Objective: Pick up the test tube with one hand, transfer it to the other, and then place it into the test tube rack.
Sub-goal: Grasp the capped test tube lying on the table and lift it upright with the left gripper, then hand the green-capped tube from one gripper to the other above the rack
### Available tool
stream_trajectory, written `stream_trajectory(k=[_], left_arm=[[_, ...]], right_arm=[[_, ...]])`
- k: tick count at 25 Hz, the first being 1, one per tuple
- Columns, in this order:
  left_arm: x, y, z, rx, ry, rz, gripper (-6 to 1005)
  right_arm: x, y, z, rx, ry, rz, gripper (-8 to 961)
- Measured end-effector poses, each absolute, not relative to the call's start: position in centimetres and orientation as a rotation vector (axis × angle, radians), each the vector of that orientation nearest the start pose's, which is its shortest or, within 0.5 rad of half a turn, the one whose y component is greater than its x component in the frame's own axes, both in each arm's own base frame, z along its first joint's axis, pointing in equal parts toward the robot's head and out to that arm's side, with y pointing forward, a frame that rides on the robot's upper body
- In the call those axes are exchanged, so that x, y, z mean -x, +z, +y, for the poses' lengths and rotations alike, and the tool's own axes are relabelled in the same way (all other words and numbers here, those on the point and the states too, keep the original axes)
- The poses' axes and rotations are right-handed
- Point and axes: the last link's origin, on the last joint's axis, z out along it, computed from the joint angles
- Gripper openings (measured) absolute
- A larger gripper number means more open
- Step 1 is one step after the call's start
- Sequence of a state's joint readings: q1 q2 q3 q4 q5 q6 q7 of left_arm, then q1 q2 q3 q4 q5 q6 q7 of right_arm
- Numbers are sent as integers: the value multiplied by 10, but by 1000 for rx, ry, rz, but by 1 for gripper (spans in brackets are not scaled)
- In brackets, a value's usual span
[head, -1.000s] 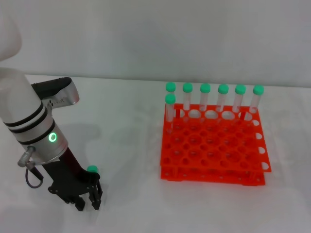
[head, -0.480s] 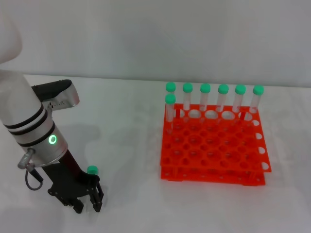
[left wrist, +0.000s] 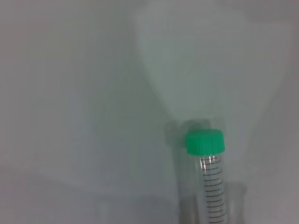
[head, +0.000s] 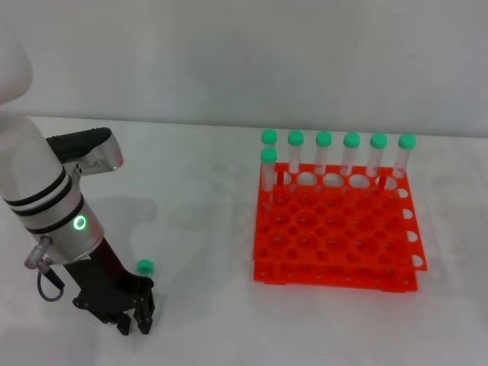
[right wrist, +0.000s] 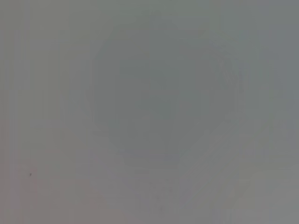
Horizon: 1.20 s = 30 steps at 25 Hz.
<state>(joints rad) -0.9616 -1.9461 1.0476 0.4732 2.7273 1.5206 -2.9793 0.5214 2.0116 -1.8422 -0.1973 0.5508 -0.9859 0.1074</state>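
The test tube lies on the white table; its green cap shows just beyond my left gripper, and its clear body is hidden under the gripper in the head view. The left wrist view shows the cap and the marked clear body. The left gripper, with the green light on its wrist, reaches down at the table's front left, its black fingers drawn together around the tube's lower part. The orange-red rack stands to the right. My right gripper is out of view.
Several green-capped tubes stand upright in the rack's back row, and one more stands in the second row at its left. The right wrist view shows only plain grey.
My left gripper's fingers have drawn closer together around the tube. The arm has shifted slightly toward the table's front. The tube's cap has hardly moved.
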Motion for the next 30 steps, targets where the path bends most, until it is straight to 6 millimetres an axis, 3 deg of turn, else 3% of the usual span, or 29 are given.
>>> stream_trajectory(k=[9, 12, 17, 26, 30], left_arm=[[248, -1, 381, 2011, 666, -1960, 302], [247, -1, 384, 2022, 653, -1937, 194], [239, 9, 397, 2037, 559, -1856, 194], [221, 25, 431, 2037, 199, -1582, 194], [210, 38, 453, 1999, -112, -1363, 195]], right_arm=[[-331, 37, 384, 1501, 602, 509, 839], [-332, 38, 384, 1499, 601, 508, 839], [-332, 39, 384, 1498, 600, 507, 839], [-332, 43, 382, 1467, 640, 515, 839], [-333, 44, 381, 1454, 676, 553, 839]])
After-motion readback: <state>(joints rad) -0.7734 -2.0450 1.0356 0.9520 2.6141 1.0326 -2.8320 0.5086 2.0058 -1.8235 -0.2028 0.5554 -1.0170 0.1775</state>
